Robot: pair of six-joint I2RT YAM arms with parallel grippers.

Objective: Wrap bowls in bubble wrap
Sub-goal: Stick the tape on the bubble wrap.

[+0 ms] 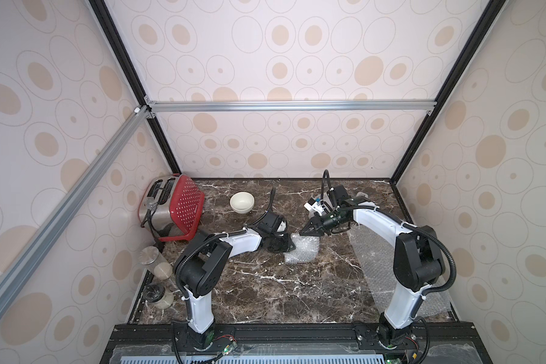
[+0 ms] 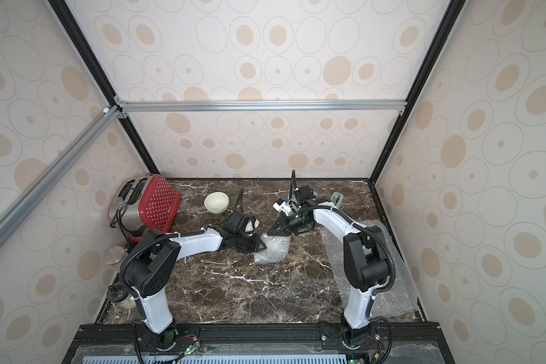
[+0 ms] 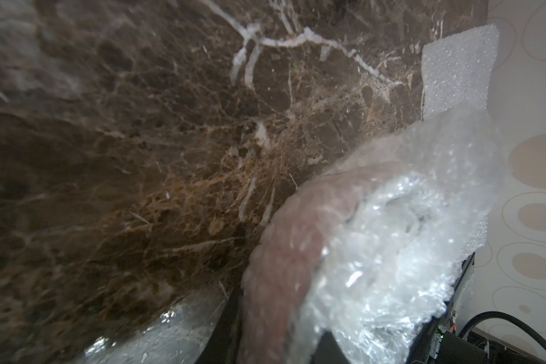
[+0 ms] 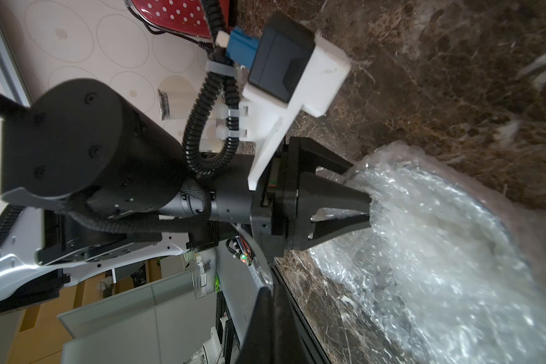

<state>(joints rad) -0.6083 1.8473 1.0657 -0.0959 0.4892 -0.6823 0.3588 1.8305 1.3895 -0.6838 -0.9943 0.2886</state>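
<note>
One cloudy crumpled bubble wrap bundle (image 1: 301, 252), table (image 1: 265, 293) centre; left end effector (image 4: 371, 205) clamped on left edge; right end effector (image 1: 304, 234) fully closed at far edge. Cream-white round ceramic bowl (image 1: 241, 202) far left.

Soft, even light; wrist views blur at edges, glare sparkling on the bubble wrap (image 3: 375, 252), perhaps overexposed.
</note>
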